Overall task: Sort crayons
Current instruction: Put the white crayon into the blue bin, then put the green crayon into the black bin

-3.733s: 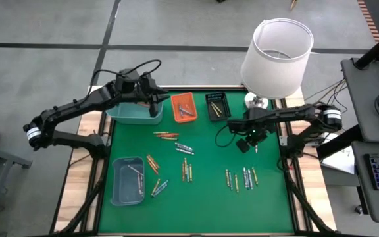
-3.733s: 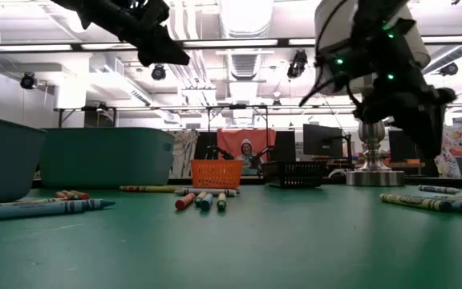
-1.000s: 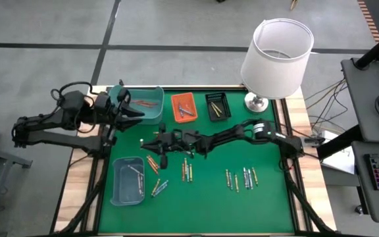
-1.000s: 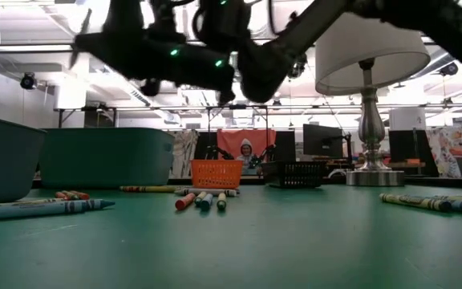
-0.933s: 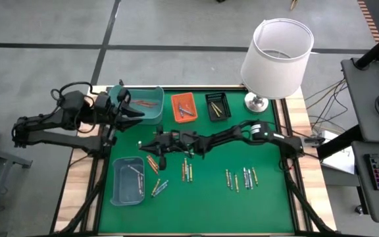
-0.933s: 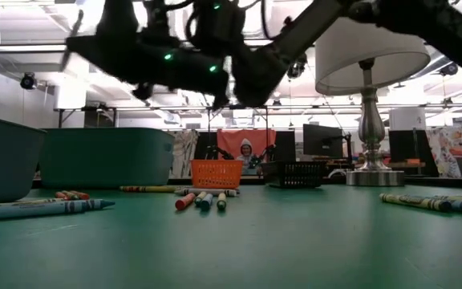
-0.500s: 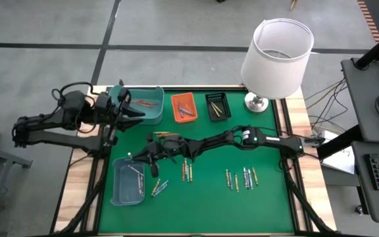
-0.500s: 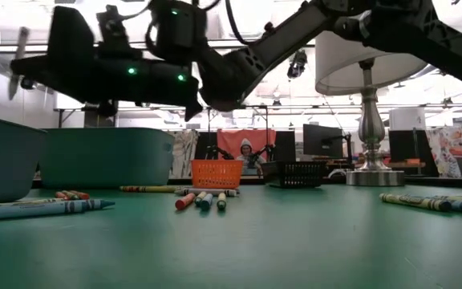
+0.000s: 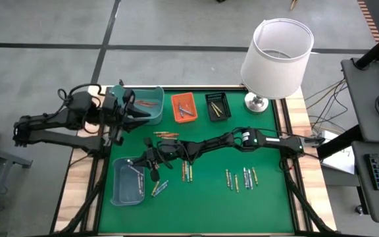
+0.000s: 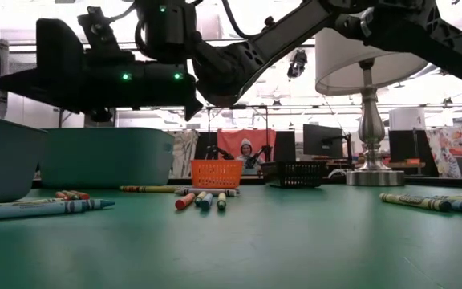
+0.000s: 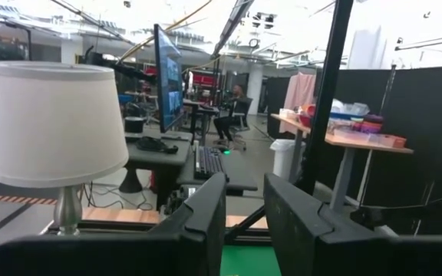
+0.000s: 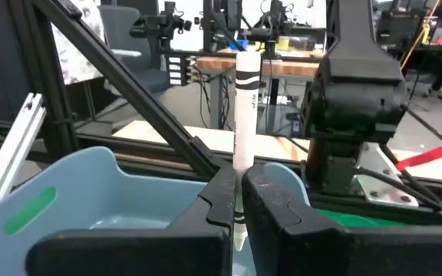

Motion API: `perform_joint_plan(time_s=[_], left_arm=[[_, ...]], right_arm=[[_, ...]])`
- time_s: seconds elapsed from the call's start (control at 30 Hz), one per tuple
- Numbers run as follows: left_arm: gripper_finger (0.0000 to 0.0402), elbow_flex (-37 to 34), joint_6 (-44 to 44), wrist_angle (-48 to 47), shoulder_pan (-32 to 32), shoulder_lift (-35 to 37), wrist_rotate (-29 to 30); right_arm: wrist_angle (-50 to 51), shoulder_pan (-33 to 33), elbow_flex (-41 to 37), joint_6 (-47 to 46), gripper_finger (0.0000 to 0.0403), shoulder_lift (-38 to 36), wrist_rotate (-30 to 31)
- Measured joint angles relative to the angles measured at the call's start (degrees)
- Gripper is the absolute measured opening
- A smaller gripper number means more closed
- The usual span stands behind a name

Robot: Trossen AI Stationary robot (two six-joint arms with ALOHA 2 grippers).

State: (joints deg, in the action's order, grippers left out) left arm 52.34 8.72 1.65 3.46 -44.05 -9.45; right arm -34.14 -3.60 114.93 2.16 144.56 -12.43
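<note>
Many crayons lie flat on the green mat in loose groups [image 9: 187, 171], [image 9: 241, 178], [image 9: 165, 135]. My right gripper [image 9: 135, 162] reaches across the mat toward the left and hangs over the light blue bin [image 9: 125, 187], shut on a white crayon [image 12: 244, 130]. The low view shows that crayon [image 10: 4, 80] standing upright at the fingertips. My left gripper [image 9: 131, 112] waits open and high beside the teal bin [image 9: 145, 105], with nothing between its fingers [image 11: 206, 222]. An orange tray [image 9: 182, 107] and a black tray [image 9: 217, 106] stand at the far edge. My right gripper pinches the white crayon between its two fingers, near the crayon's lower end [image 12: 242, 201]. The fingers lie level, pointing toward the table's left, and cross the crayon. It stands upright, most of its length above the fingers, lifted clear above the light blue bin.
A lamp with a white shade [image 9: 276, 56] stands at the far right corner. The light blue bin holds a few crayons [image 9: 137, 172]. The near middle of the mat [image 9: 202, 210] is bare.
My right gripper has carried the white crayon toward the table's left and near edges and lower, from over the mat's left middle to above the light blue bin. It has levelled out, and the crayon stays upright in its shut fingers.
</note>
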Motion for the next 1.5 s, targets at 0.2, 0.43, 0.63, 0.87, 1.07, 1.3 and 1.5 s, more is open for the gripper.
perform_joint_plan(time_s=[0.2,0.43,0.63,0.87,1.07,1.3,1.5], left_arm=[[0.0073,0.0,0.28,-0.02,0.0,-0.84,0.0],[0.0073,0.0,-0.03,-0.04,0.0,-0.87,0.0],[0.0073,0.0,-0.07,-2.26,0.0,-0.83,0.02],[0.0073,0.0,-0.1,-6.95,0.0,-0.92,0.07],[0.0073,0.0,-0.97,-9.93,-0.02,-1.06,2.21],[0.0073,0.0,-0.73,-18.8,0.02,-1.9,7.44],[0.0073,-0.1,-0.32,-22.28,0.0,-7.12,7.45]], right_arm=[[2.83,-0.06,0.07,0.44,0.0051,-0.34,0.35],[4.51,-0.04,0.07,0.04,0.0145,-1.19,0.39],[11.49,-0.15,0.07,3.4,0.0174,-4.39,-0.08],[32.36,-0.15,0.07,8.11,0.0176,-11.55,-0.03],[55.16,-0.15,0.07,7.68,0.0176,-18.25,0.46],[86.96,-0.28,-1.29,4.71,0.0176,-24.64,0.45],[95.65,-0.79,-10.56,1.12,0.0176,-30.19,0.45]])
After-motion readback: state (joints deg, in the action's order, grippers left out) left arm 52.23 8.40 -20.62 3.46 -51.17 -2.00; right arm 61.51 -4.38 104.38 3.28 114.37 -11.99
